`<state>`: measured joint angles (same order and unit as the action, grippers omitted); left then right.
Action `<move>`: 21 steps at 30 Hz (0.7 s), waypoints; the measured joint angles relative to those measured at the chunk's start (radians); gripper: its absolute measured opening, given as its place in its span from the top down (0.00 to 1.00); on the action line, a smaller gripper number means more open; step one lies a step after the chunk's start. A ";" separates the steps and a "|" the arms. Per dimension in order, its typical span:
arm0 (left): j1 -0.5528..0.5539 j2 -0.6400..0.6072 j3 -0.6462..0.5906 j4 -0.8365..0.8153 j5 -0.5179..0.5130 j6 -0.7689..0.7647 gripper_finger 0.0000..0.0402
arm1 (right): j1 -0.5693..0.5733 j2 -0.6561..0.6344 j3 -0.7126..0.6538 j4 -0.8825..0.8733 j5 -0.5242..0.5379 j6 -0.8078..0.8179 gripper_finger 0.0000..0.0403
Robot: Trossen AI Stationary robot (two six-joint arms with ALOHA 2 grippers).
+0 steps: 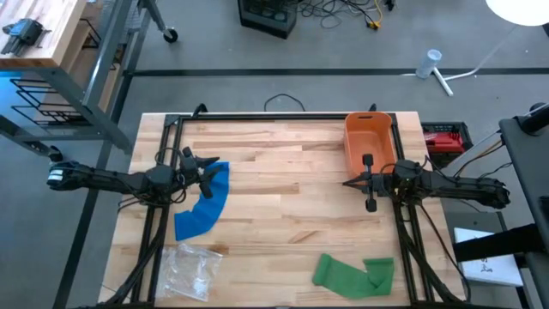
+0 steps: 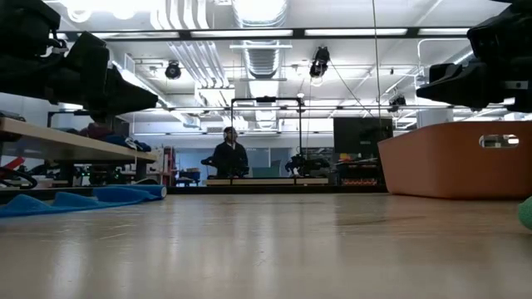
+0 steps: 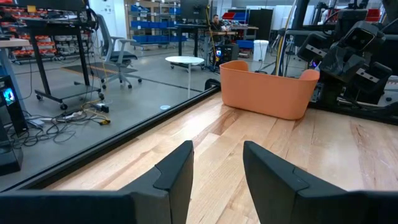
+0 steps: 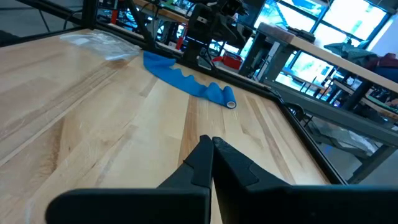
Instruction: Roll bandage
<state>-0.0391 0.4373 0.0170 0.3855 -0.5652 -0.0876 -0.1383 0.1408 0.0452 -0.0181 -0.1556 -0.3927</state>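
High view is showing the blue bandage lying partly unrolled beside the left gripper, whose fingers are standing apart, empty; the right gripper is sitting closed by the orange bin; a green bandage and plastic bag are lying nearby.

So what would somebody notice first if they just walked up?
Probably the long blue cloth bandage snaking across the table's left side, beside the left arm. Then the bright orange plastic bin at the far edge, and the crumpled green bandage at the near right.
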 joint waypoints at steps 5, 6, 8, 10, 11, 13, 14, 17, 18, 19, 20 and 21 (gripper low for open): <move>0.000 0.000 0.000 0.000 0.000 0.000 0.67 | 0.000 0.000 0.000 0.000 0.000 0.000 0.99; 0.000 0.000 0.000 0.000 0.000 0.000 0.67 | 0.000 0.000 0.000 0.000 0.000 0.000 0.99; 0.000 0.000 0.000 0.000 0.000 0.000 0.67 | 0.000 0.000 0.000 0.000 0.000 0.000 0.99; 0.000 0.000 0.000 0.000 0.000 0.000 0.67 | 0.000 0.000 0.000 0.000 0.000 0.000 0.99; 0.000 0.000 0.000 0.000 0.000 0.000 0.67 | 0.000 0.000 0.000 0.000 0.000 0.000 0.99; 0.000 0.000 0.000 0.000 0.000 0.000 0.67 | 0.000 0.000 0.000 0.000 0.000 0.000 0.99; 0.000 0.000 0.000 0.000 0.000 0.000 0.67 | 0.000 0.000 0.000 0.000 0.000 0.000 0.99; 0.000 0.000 0.000 0.000 0.000 0.000 0.67 | 0.000 0.000 0.000 0.000 0.000 -0.002 0.99; 0.000 0.000 0.000 0.000 0.000 0.000 0.67 | 0.000 0.000 0.000 0.000 0.001 -0.027 0.99; 0.000 0.000 0.000 0.000 0.000 0.000 0.67 | 0.000 0.000 0.000 0.000 0.002 -0.081 0.99; 0.000 0.000 0.000 0.000 0.000 0.000 0.67 | 0.000 0.000 0.000 0.004 0.005 -0.141 0.99; 0.000 0.000 0.000 0.000 0.000 0.000 0.67 | 0.000 0.000 0.000 0.017 0.012 -0.200 0.99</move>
<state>-0.0395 0.4373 0.0174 0.3859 -0.5653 -0.0875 -0.1379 0.1411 0.0450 -0.0009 -0.1436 -0.5930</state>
